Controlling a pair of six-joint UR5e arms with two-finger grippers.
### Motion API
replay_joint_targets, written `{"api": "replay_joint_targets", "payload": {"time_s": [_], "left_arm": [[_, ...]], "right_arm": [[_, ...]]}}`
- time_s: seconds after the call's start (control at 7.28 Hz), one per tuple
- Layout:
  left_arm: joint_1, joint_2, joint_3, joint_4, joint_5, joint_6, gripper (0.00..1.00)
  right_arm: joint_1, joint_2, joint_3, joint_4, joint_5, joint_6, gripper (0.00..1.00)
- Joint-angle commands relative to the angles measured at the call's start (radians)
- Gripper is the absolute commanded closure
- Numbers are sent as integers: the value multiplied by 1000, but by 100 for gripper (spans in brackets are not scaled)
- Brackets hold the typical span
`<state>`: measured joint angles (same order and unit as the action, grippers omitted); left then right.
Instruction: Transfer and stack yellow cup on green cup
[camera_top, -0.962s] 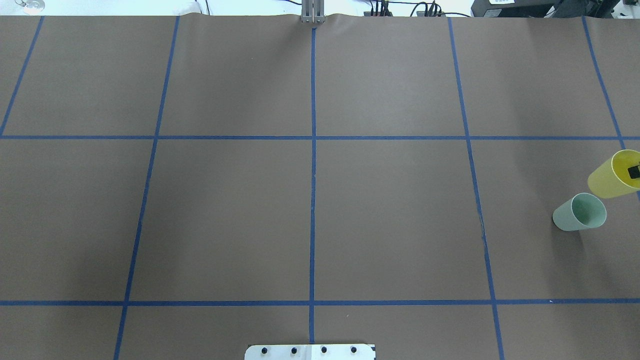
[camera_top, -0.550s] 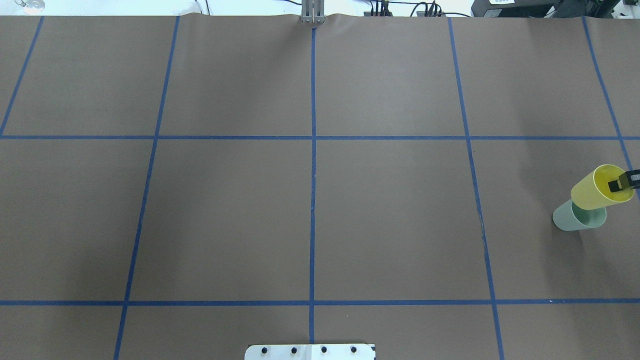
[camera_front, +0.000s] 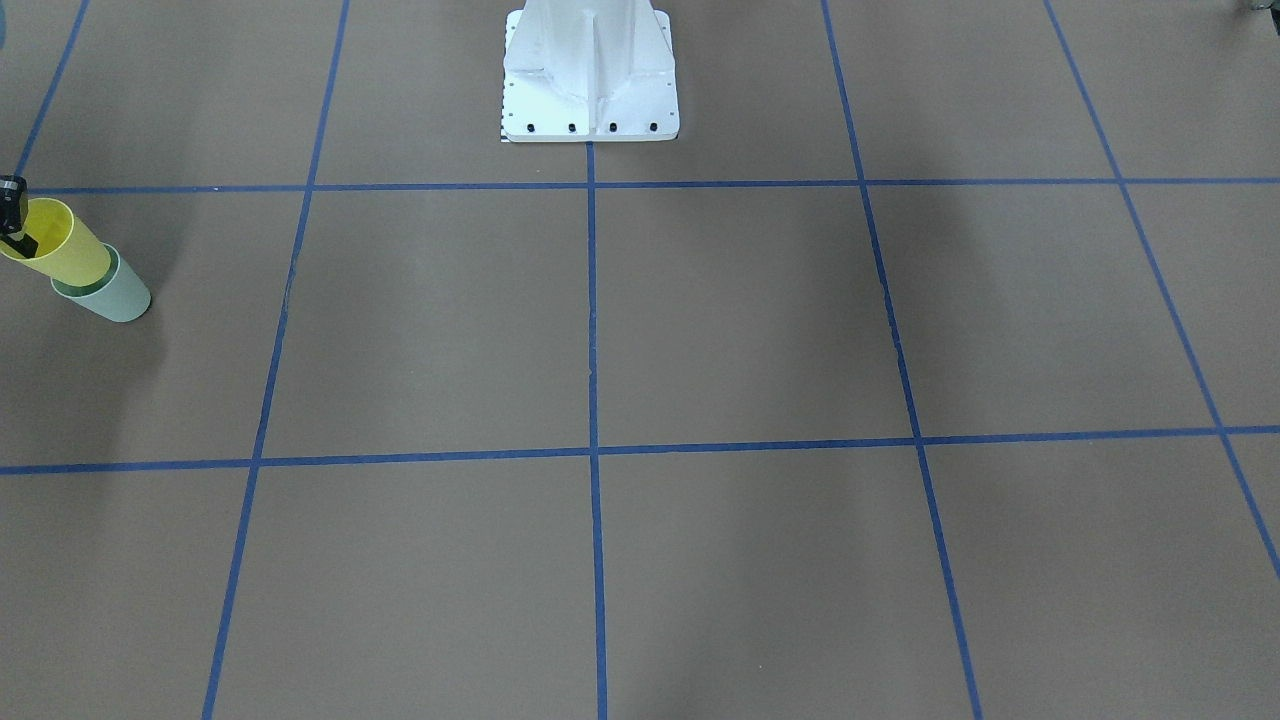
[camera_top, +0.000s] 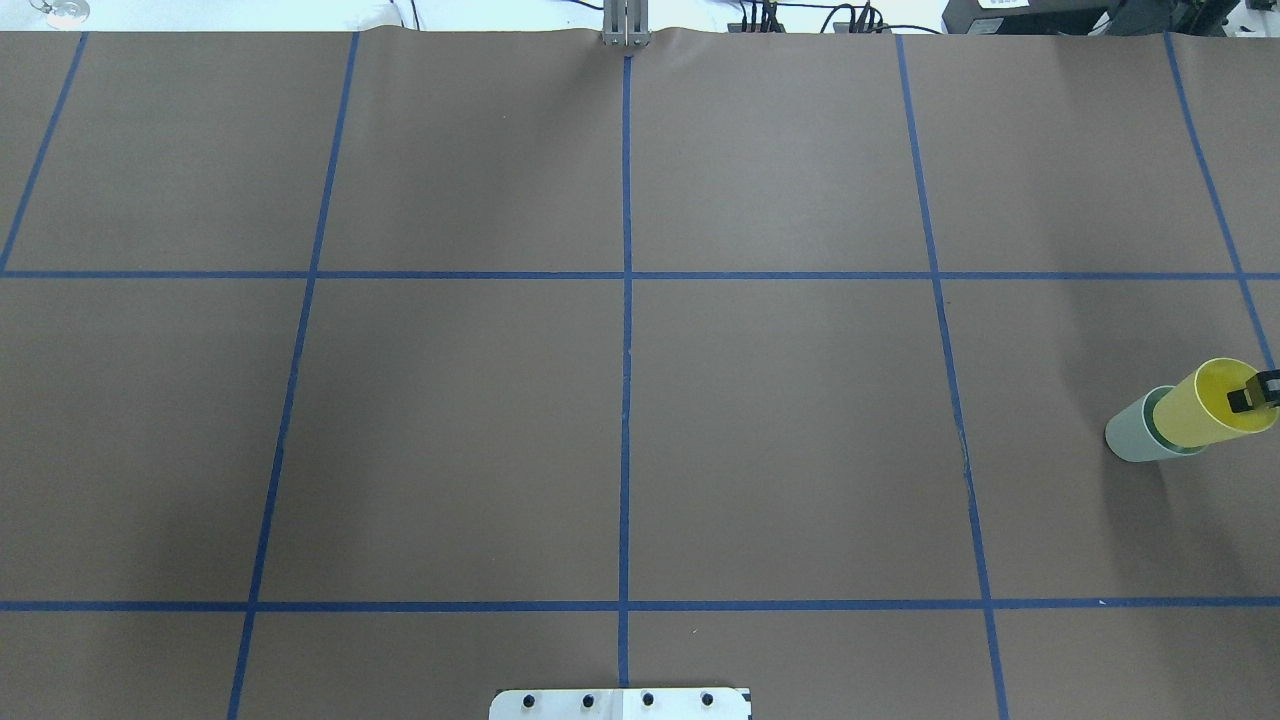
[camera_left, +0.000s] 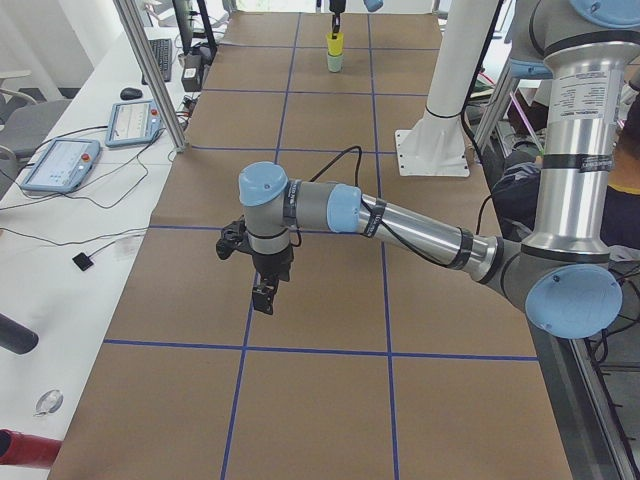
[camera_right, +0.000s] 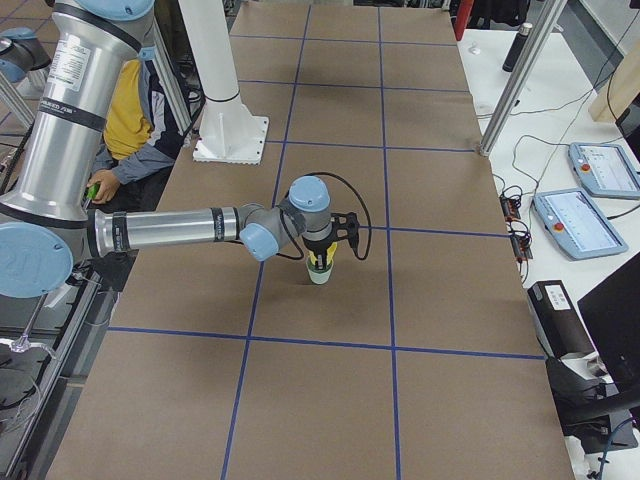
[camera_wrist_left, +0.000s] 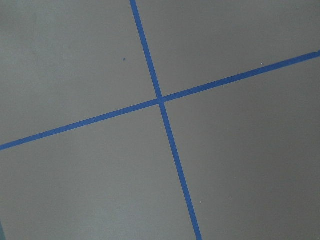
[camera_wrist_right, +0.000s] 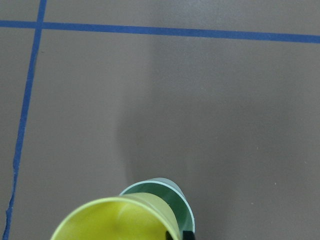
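The yellow cup (camera_top: 1205, 408) sits partway inside the green cup (camera_top: 1128, 436) near the table's right edge, its upper half standing out above the green rim. My right gripper (camera_top: 1256, 392) is shut on the yellow cup's rim, one finger inside it. The front-facing view shows the yellow cup (camera_front: 58, 250) nested in the green cup (camera_front: 122, 297) at far left. In the right wrist view the yellow cup (camera_wrist_right: 115, 220) covers most of the green cup (camera_wrist_right: 177, 202). My left gripper (camera_left: 263, 295) hangs over bare table far from the cups; it is open.
Blue tape lines (camera_top: 626, 300) divide the brown table into squares. The white robot pedestal (camera_front: 590, 80) stands at the robot's side. A seated person (camera_right: 130, 130) is beside the base. Tablets (camera_right: 585, 215) and cables lie on a side bench.
The yellow cup, held by my right gripper, has moved from beside and above the green cup to over it and down into its mouth. The green cup has stayed put.
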<state>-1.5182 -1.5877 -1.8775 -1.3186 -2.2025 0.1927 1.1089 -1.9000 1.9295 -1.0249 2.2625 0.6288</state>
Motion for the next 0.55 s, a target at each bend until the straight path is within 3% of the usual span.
{"api": "replay_joint_targets", "payload": {"time_s": [0.0,0.27,0.41], "left_arm": [[0,0,0,-1,0,-1,0],[1,0,1,-1,0,-1,0],[1,0,1,-1,0,1,0]], "right_arm": [[-14,-4,-1,0,-18,0,100],[-18,2,-1,-1,-18,2,100],[-24,5,-1,-1,-18,3,92]]}}
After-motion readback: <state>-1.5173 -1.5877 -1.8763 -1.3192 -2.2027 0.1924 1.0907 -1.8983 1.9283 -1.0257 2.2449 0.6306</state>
